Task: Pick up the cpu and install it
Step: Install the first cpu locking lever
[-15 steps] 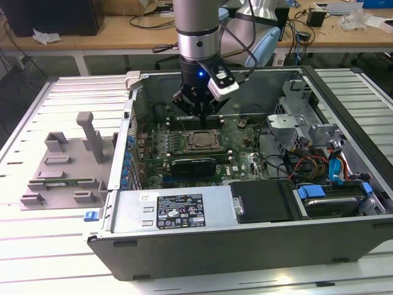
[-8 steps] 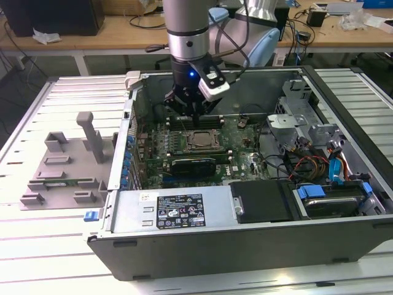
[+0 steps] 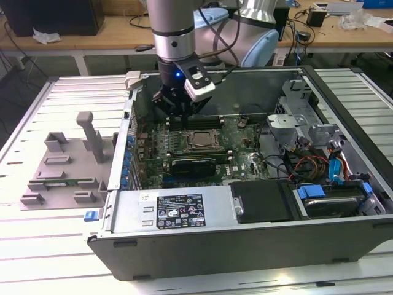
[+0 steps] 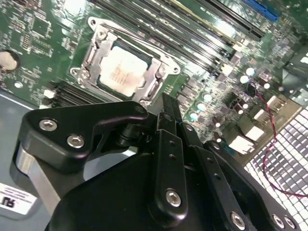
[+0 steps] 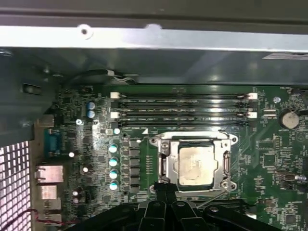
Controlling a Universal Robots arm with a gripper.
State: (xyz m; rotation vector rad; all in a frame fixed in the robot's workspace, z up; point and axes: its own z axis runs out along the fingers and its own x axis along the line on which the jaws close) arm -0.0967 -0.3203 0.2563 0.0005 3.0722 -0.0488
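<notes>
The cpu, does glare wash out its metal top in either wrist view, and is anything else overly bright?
In the second wrist view the cpu glares pale, nearly washed out, and the capacitors nearby bloom white; in the first wrist view the cpu is evenly lit, while the case rim is a bright, smeared band.

1. Pale silver metal on the cpu [image 5: 196,165], shiny, catching the light.
2. Bright polished metal around it on the socket frame [image 5: 192,136].
3. Glossy green across the board [image 5: 269,159].
4. Matt black on the gripper [image 4: 168,103], dotted with shiny screw heads.
5. Dull grey sheet metal for the case [image 3: 245,246].
6. Matt grey plastic on the fixture [image 3: 61,166]; pale ribbed metal for the table [image 3: 37,246].
</notes>
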